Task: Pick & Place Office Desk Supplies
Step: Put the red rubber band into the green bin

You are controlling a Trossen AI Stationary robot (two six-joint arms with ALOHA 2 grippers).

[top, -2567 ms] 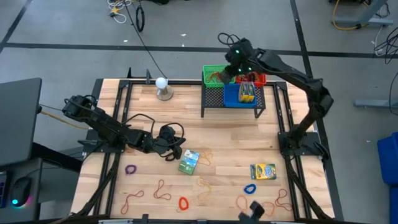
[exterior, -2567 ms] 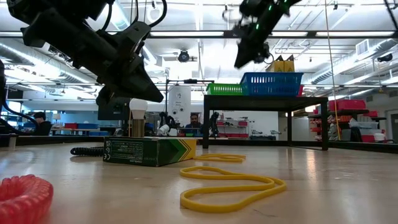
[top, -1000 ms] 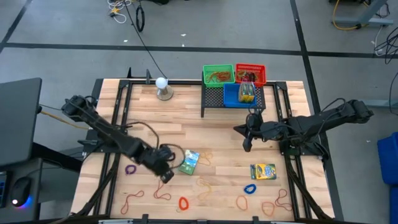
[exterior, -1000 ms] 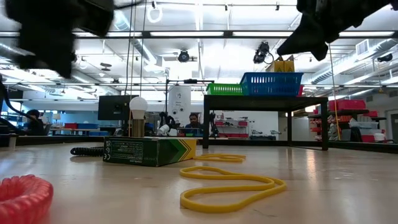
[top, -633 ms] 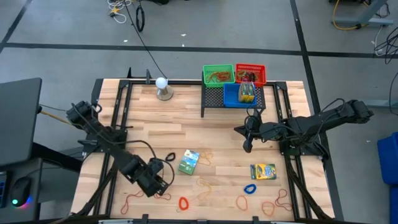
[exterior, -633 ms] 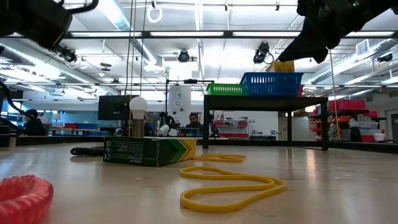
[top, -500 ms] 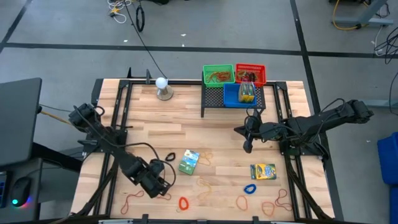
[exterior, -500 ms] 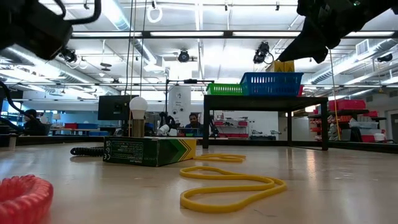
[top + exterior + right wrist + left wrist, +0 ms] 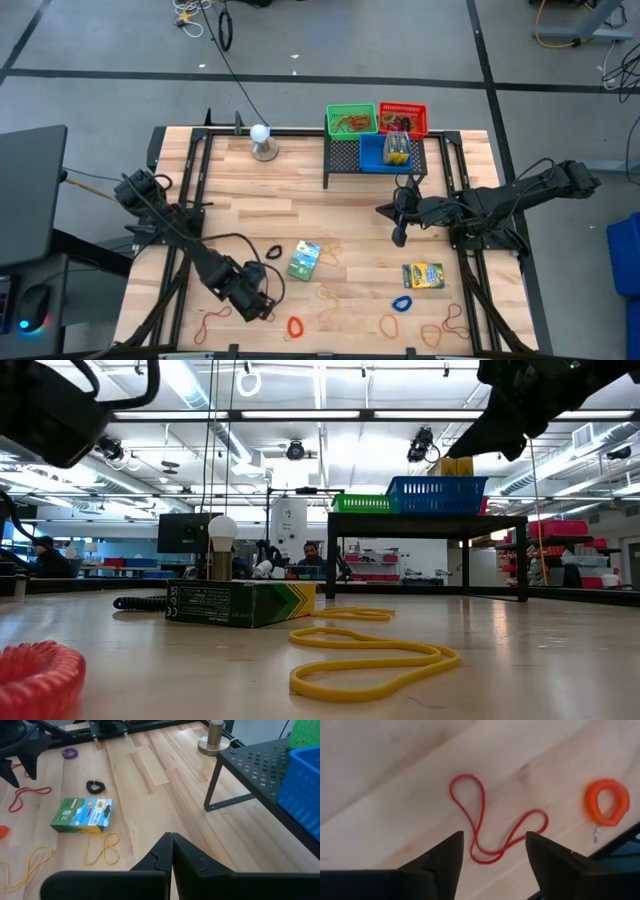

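Though thin, red rubber band (image 9: 485,822) twisted.

Two dark jointed arms with looping black cables and blunt matte fingers (image 9: 445,865).

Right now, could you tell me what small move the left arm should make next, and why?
Probably lower the left gripper straight down onto the red rubber band: its jaws stand open above the band's near loop, which lies flat on the table, not yet gripped.

green crayon box (image 9: 238,604), yellow bands (image 9: 370,657), red loop (image 9: 38,675)
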